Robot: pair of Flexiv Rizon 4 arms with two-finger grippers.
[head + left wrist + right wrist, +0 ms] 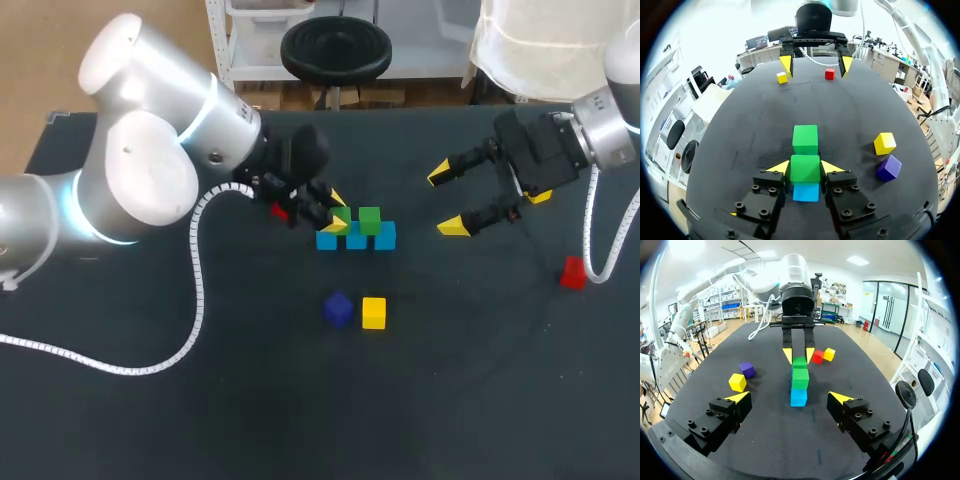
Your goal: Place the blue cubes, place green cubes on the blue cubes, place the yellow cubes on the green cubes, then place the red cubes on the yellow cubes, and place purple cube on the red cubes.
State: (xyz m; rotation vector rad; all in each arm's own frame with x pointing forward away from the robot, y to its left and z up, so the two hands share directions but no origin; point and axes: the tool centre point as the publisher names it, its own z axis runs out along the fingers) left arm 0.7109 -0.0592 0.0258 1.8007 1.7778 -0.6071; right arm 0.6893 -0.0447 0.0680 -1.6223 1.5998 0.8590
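Note:
Three blue cubes lie in a row mid-table. The middle one carries a green cube. My left gripper is shut on a second green cube, which rests on the end blue cube. The blue cube nearest my right gripper carries part of the first green cube. My right gripper hangs open to the right of the row, holding nothing. A yellow cube and a purple cube sit in front of the row. One red cube lies far right, another beside my left gripper.
A second yellow cube lies next to the red cube behind my left gripper. A third yellow cube lies under my right gripper. The table's dark cloth stretches to the front edge.

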